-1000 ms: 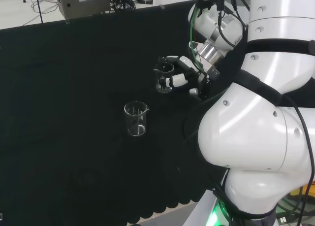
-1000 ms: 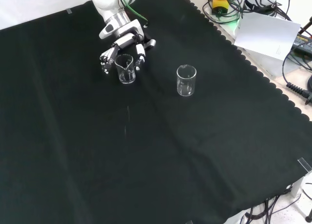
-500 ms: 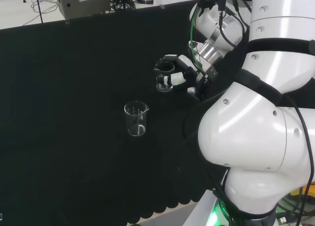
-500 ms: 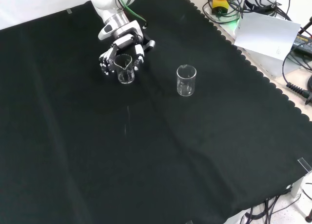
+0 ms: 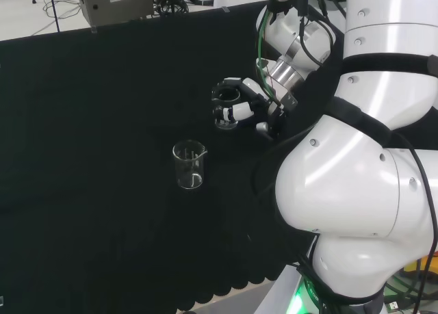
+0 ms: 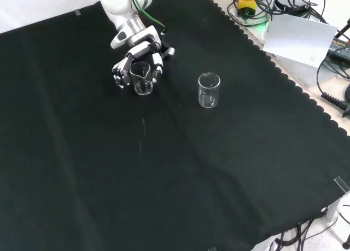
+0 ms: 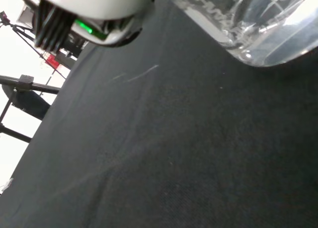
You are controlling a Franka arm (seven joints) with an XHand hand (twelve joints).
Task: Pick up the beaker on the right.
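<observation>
Hand point(image 5: 241, 106) curled round small clear glass beaker point(image 5: 226, 113), fingers point(image 6: 121, 70) wrapping its wall from both sides in front view, thumb side toward the arm. Grasping, not released.

Landmark: second beaker point(image 5: 189, 165), standing free on black cloth point(image 6: 180, 169), nothing near it.

Held beaker, relative to second beaker:
- Head view: up and to the right, near but apart, dark gap of cloth between.
- Front view: to the left and slightly farther off, same gap visible.

Held beaker point(image 6: 141, 78) upright, long axis vertical, spout rim visible at top in front view. Mouth open upward, seemingly empty; hard to confirm through clear glass.

Wrist view: base of held beaker point(image 7: 258, 24) close to camera, rounded bottom edge with cloth passing beneath. Looks seated on the cloth rather than clear of it, judged from that edge; head and front views cannot settle contact.

Relation that matters for the coming move: beaker sits inside the curl, just ahead of the palm, axis vertical and across the fingers. Lift therefore straight up along that axis; any tilt toward the spout side risks slip in the curl. Second beaker well outside the likely upward path, so no clash expected unless the hand swings toward it.

Step judged: grasp made, raising about to begin. Task close to done once the base is plainly above the cloth.
</observation>
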